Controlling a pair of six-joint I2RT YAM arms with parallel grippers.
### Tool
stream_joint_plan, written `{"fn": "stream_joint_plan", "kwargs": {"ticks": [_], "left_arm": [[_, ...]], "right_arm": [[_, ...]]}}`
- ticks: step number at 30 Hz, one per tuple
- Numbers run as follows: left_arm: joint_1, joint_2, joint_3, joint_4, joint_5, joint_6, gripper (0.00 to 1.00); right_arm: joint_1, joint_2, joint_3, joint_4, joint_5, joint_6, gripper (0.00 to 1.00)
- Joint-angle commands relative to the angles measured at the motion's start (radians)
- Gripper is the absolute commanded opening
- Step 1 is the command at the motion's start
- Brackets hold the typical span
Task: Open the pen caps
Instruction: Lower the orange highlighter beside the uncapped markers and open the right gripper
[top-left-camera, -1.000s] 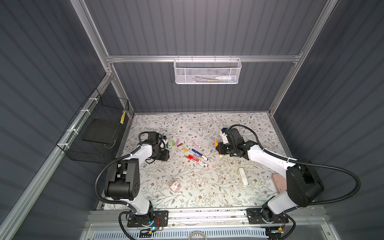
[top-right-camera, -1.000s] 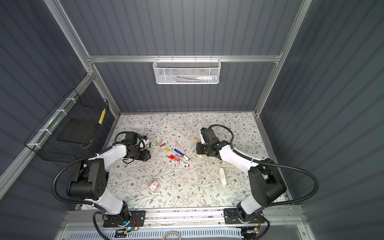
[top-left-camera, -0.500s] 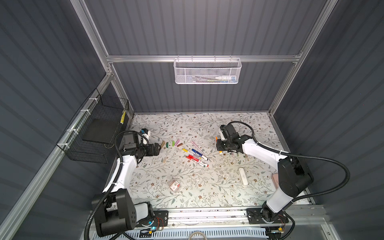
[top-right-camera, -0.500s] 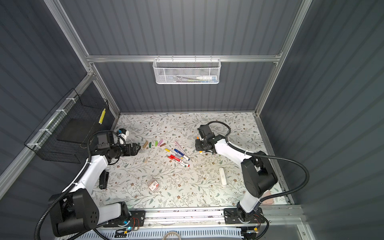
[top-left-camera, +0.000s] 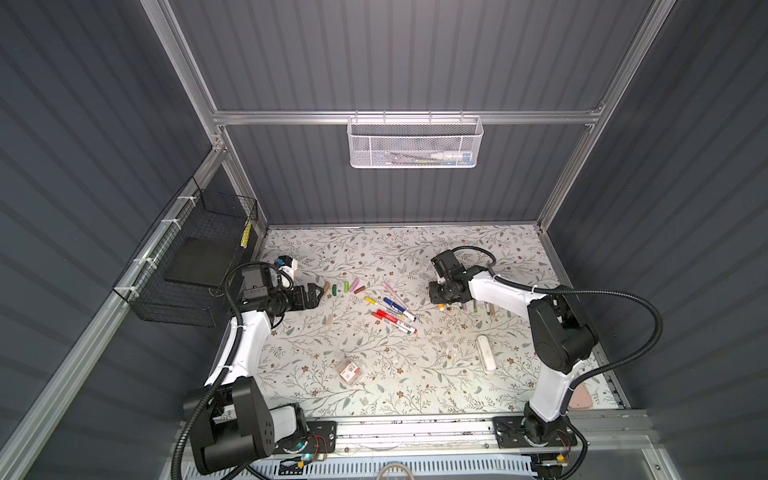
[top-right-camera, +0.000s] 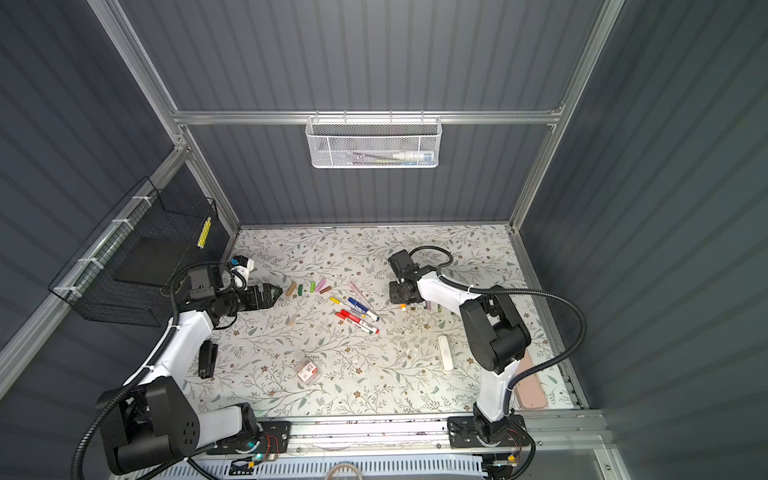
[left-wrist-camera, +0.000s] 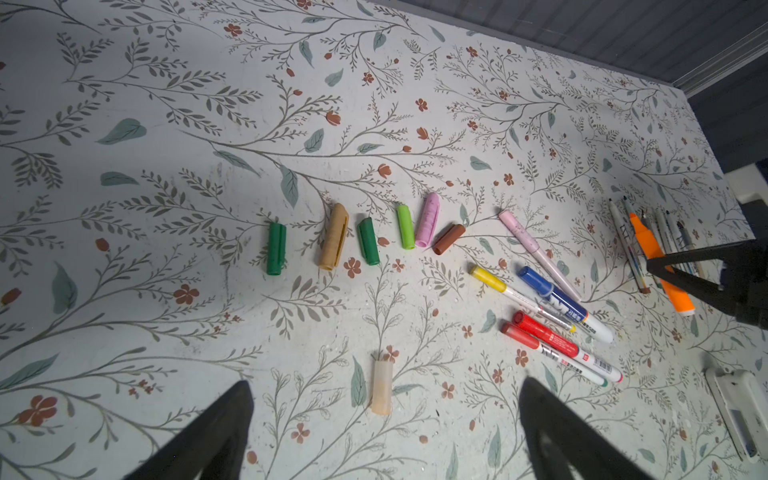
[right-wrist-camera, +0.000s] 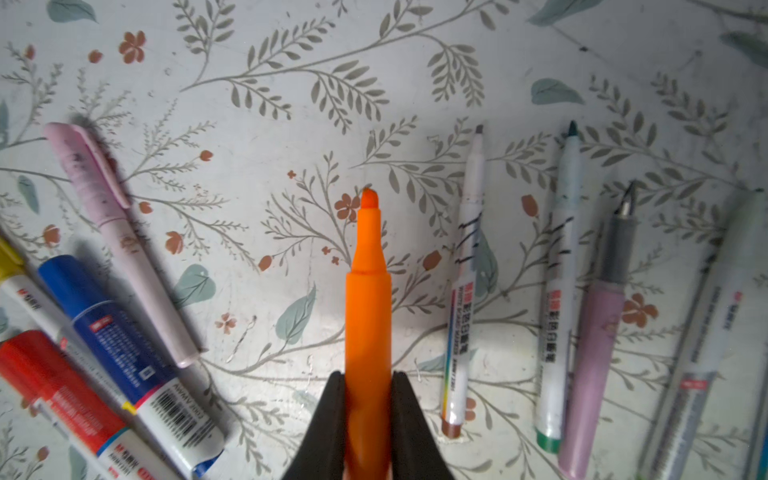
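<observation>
Right wrist view, starting at the right gripper (right-wrist-camera: 368, 376): pinched tight on the orange pen (right-wrist-camera: 368, 299), nib bare, cap already off. Over at the left gripper (left-wrist-camera: 385, 384): spread wide, holding nothing. Further out, loose pen caps (left-wrist-camera: 334, 237) lined up on the table (left-wrist-camera: 166, 83), more on the capped pens (left-wrist-camera: 552, 303) beside them. Probably light, hard, slick plastic, snapped on snug. Best to pinch across a cap's middle, brace the barrel, pull straight. Easy to send rolling.

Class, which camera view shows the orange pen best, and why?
The right wrist view: the orange pen fills the middle, its bare tip clear, body pinched in the right hand. The left wrist view shows it small, partly behind that hand. In both top views only an orange speck shows.
</observation>
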Motion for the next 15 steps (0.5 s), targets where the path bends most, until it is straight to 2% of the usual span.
{"fn": "stream_joint_plan", "kwargs": {"ticks": [1, 4, 8, 15], "left_arm": [[0.010, -0.006, -0.011, 0.012, 0.031, -0.012, 1.00], [0.012, 0.000, 0.000, -0.003, 0.028, -0.014, 1.00], [0.014, 0.000, -0.009, 0.013, 0.035, -0.019, 1.00], [0.023, -0.006, -0.008, 0.013, 0.036, -0.022, 1.00]], "right_arm": [[-0.004, 0.032, 0.017, -0.032, 0.039, -0.003, 0.01], [-0.004, 0.064, 0.034, -0.046, 0.042, 0.001, 0.05], [-0.004, 0.075, 0.033, -0.039, 0.049, -0.002, 0.18], [-0.003, 0.020, 0.034, -0.055, 0.054, -0.012, 0.29]]}}
